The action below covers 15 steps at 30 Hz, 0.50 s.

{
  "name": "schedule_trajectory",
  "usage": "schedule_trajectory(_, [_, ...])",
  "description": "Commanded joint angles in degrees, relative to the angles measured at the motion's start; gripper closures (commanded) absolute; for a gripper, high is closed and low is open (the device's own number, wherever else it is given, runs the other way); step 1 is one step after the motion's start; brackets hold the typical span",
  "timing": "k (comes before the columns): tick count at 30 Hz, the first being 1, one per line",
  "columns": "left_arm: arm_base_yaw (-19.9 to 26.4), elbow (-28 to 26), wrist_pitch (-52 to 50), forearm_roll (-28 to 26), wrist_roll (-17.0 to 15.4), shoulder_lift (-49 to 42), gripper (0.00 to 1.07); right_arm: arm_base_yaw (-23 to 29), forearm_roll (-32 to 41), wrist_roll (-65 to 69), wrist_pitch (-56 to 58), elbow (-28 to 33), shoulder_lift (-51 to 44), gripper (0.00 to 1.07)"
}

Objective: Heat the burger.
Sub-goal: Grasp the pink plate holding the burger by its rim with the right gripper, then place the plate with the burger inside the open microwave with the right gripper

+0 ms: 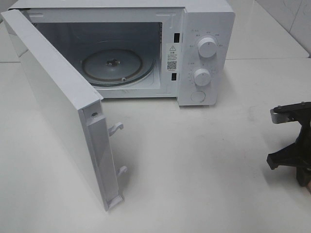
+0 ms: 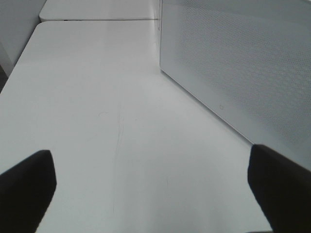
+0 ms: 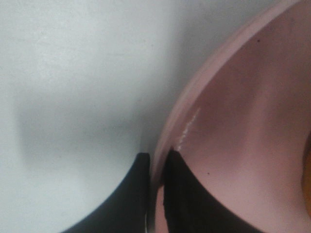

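Burger (image 3: pixel 308 174) shows only as an orange-brown sliver at the very edge of the right wrist view, so I take it to be sitting on the pink plate (image 3: pixel 243 121) rather than seeing it plainly. The plate lies on the white table (image 1: pixel 194 170), off the microwave's (image 1: pixel 219 29) control-panel side and forward of its front, past the edge of the high view where only the right arm (image 1: pixel 291 141) pokes in.

The right gripper (image 3: pixel 158 158) has its two black fingers pinched on the plate's rim, one inside the lip and one outside. The left gripper (image 2: pixel 155 194) stands wide apart with nothing between its fingers, high over the table beside a dotted white panel of the microwave; door or side wall, I cannot tell.

The step in hand looks like carrying the plate to the microwave. A pinch at one edge will let the plate sag on its far side, so lift only just clear, keep it level and move slowly. The door (image 1: pixel 53 102) is swung fully out, leaving a free path into the cavity from the panel side. Aim to set the plate centred on the glass turntable (image 1: pixel 116 65).
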Motion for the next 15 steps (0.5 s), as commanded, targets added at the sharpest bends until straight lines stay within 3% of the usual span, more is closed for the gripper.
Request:
schedule_trajectory(1, [0.11, 0.23, -0.80, 0.11, -0.46, -1.09, 0.07, -0.23, -0.23, 0.40, -0.06, 0.29, 0.86, 1.07])
schedule_trajectory(7, [0.11, 0.23, -0.80, 0.11, -0.46, -1.09, 0.07, -0.06, -2.29, 3.15, 1.15, 0.29, 0.29, 1.07])
schedule_trajectory(9, [0.11, 0.23, -0.80, 0.11, -0.46, -1.09, 0.07, 2.81, -7.56, 7.85, 2.58, 0.29, -1.89, 1.07])
schedule_trajectory(15, [0.11, 0.23, -0.80, 0.11, -0.46, -1.09, 0.07, 6.53, -12.38, 11.97, 6.19, 0.34, -3.44, 1.07])
